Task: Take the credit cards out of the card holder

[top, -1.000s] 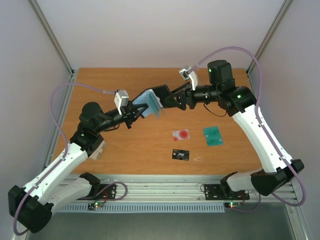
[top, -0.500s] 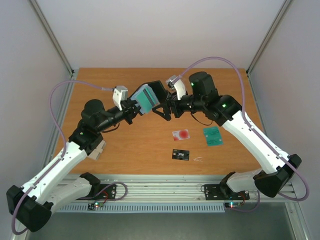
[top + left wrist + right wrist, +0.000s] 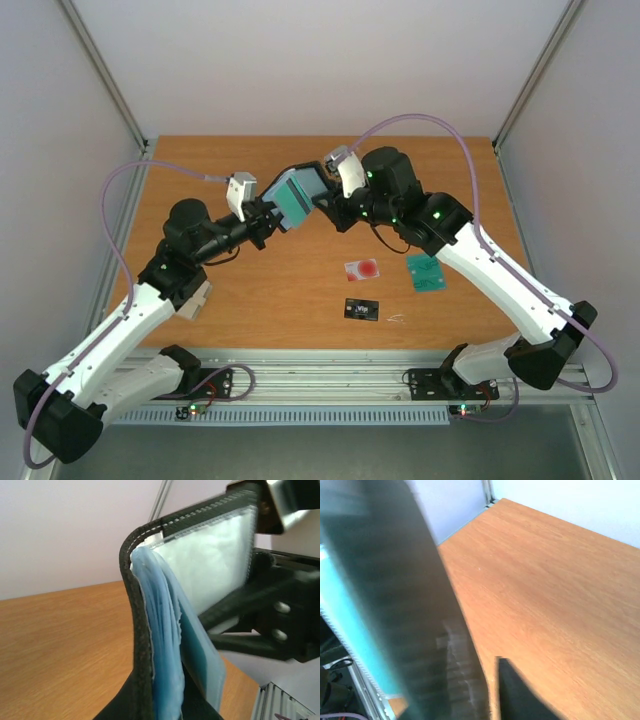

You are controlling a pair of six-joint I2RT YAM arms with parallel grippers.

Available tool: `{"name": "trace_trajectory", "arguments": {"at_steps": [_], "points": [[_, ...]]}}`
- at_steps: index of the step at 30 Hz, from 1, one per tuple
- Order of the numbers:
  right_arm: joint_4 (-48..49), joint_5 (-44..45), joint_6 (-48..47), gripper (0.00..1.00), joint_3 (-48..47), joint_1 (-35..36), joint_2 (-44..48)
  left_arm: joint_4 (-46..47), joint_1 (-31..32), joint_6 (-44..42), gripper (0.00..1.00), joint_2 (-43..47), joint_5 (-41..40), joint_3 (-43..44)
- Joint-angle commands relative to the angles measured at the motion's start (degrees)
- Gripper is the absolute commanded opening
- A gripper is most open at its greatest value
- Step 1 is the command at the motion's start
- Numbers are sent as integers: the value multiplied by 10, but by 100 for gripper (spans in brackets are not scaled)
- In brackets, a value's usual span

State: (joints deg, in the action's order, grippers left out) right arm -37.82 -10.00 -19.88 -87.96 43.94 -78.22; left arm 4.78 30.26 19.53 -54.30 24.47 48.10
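Observation:
The card holder (image 3: 292,196) hangs open above the table's middle, black outside, pale blue sleeves (image 3: 167,645) inside, a teal card (image 3: 293,204) showing in it. My left gripper (image 3: 268,218) is shut on its lower half. My right gripper (image 3: 325,198) straddles the upper black flap (image 3: 405,595). One fingertip (image 3: 520,695) stands a thin sliver off the flap, so the jaws are open. Three credit cards lie on the table: a whitish one with a red spot (image 3: 362,268), a black one (image 3: 362,310) and a teal one (image 3: 427,270).
A small pale scrap (image 3: 396,319) lies right of the black card. The wooden table (image 3: 250,300) is bounded by white walls with metal posts at the back corners (image 3: 148,145). Both arms meet over the table's middle.
My right gripper has moved left up to the holder, spread wide and is narrowing on its upper flap. The holder has turned so its teal inside faces up.

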Motion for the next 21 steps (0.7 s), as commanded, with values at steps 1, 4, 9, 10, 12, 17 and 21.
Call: {"name": "trace_trajectory", "arguments": {"at_steps": [1, 4, 9, 10, 12, 17, 21], "points": [[7, -7, -2, 2, -13, -30, 21, 58, 3, 7, 0, 17, 42, -8], [28, -84, 5, 1, 14, -65, 57, 69, 3, -4, 0, 20, 64, -16], [-51, -162, -14, 1, -38, -109, 50, 110, 3, -25, 56, 24, 162, -34], [-76, -156, -21, 1, -55, -113, 46, 114, 3, -26, 59, 26, 164, -36], [-120, -150, -40, 1, -87, -114, 35, 123, 3, -24, 62, 25, 173, -39], [-165, -245, -73, 1, -132, -115, 4, 129, 3, -17, 67, 11, 162, -34], [-153, -304, -89, 1, -128, -114, 9, 112, 3, 7, 71, 9, 82, -34]]}}
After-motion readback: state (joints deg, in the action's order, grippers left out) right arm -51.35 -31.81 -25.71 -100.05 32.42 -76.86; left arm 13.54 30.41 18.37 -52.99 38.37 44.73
